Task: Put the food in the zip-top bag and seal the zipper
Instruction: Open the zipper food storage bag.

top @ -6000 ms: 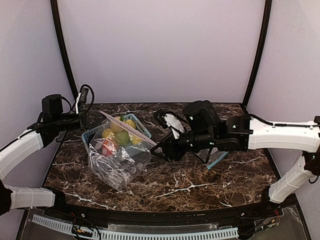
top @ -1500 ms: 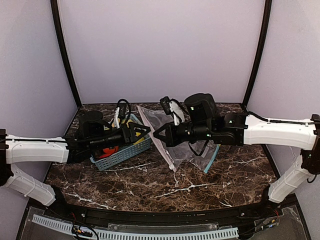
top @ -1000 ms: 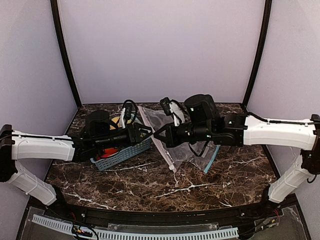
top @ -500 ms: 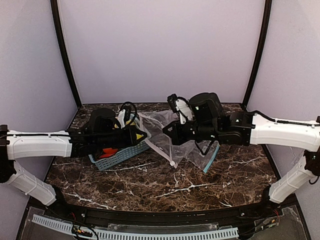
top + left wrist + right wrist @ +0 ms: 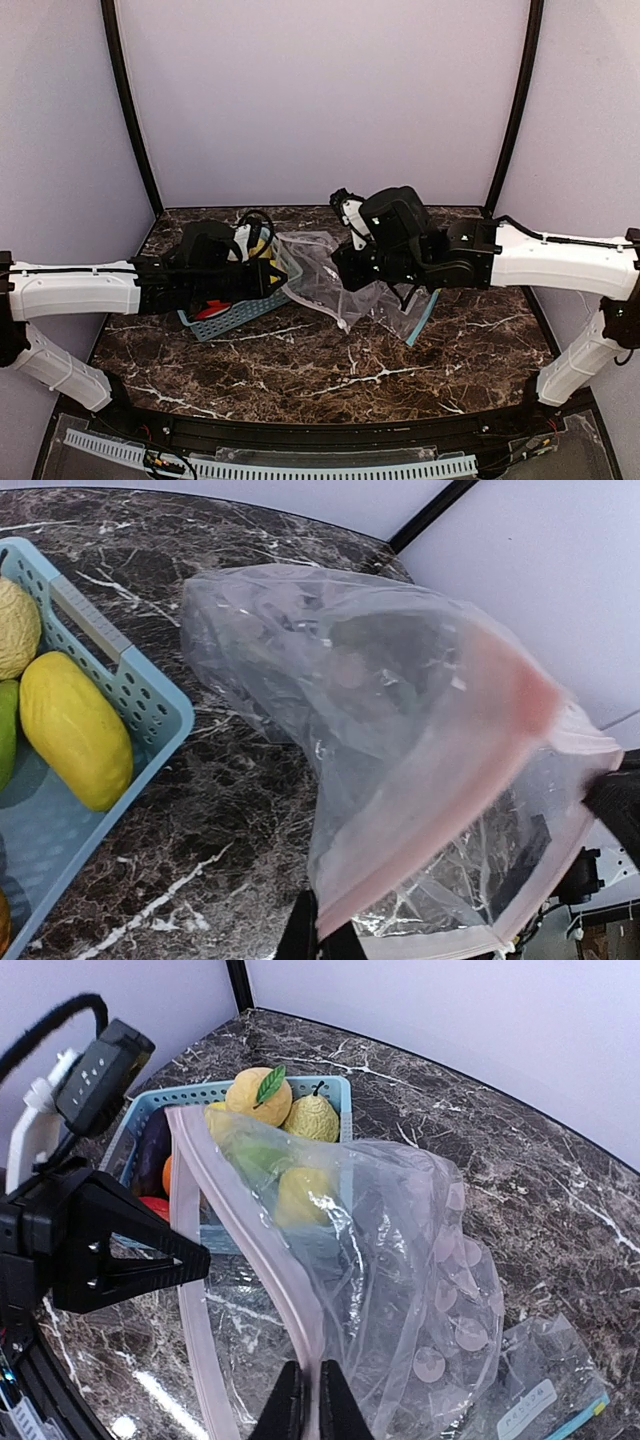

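Observation:
The clear zip-top bag [image 5: 318, 272] with a pink zipper band hangs slack between both grippers, just right of the basket, with no food inside it. My left gripper [image 5: 320, 942] is shut on the pink rim [image 5: 440, 810] at one side. On the opposite stretch of the rim [image 5: 300, 1300], my right gripper [image 5: 310, 1405] is shut too. The food lies in the light-blue basket [image 5: 335, 1088]: a leafed orange fruit [image 5: 258, 1095], a lemon [image 5: 315, 1117], a purple eggplant [image 5: 155, 1140], a red piece [image 5: 155, 1205]. The left wrist view shows another yellow fruit [image 5: 75, 730].
A second flat clear packet with a blue edge [image 5: 422, 318] lies on the marble table [image 5: 330, 375] under the right arm. The basket [image 5: 240, 305] sits under the left gripper [image 5: 277, 273]. Purple walls and black posts close in the back and sides.
My left gripper has shut on the bag's rim. The right gripper has risen and shifted slightly right, and the bag now sags crumpled between the two instead of hanging taut from the right one.

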{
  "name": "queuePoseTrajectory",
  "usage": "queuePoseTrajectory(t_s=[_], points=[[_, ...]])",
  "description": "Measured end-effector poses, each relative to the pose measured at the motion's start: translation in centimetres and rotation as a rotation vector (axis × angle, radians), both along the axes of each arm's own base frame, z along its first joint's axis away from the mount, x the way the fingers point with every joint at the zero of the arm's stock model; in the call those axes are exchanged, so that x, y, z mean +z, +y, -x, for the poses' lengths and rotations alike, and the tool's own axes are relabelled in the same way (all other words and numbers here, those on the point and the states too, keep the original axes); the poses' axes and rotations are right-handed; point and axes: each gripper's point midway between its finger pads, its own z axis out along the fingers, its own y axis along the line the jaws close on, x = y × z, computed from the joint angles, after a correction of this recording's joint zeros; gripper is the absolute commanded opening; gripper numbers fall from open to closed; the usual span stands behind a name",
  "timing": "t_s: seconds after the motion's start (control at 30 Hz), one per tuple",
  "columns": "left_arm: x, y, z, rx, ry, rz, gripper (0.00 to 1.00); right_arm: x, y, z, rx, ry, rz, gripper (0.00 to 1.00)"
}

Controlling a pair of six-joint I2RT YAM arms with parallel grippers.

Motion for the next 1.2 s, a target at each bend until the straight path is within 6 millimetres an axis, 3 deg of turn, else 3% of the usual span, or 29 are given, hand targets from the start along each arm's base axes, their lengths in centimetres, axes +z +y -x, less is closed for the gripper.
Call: queuePoseTrajectory(t_s=[0.3, 0.73, 0.8, 1.0, 1.2], points=[[3.5, -2.8, 1.0, -0.102, -0.054, 0.112, 0.01, -3.0, 1.5, -0.4, 0.014, 0.017, 0.096, 0.33], [4.2, -3.3, 1.3, -0.126, -0.065, 0.140, 0.01, -4.6, 1.2, -2.2, -0.095, 0.004, 0.195, 0.62], [4.2, -3.3, 1.3, -0.128, -0.065, 0.141, 0.01, -5.3, 1.2, -2.8, -0.132, 0.001, 0.219, 0.58], [3.9, -2.6, 1.1, -0.102, -0.076, 0.107, 0.01, -7.2, 0.0, -3.9, -0.230, 0.017, 0.292, 0.34], [2.8, 1.7, 0.7, 0.035, -0.081, -0.051, 0.01, -6.7, -2.8, -4.8, -0.329, 0.031, 0.303, 0.12]])
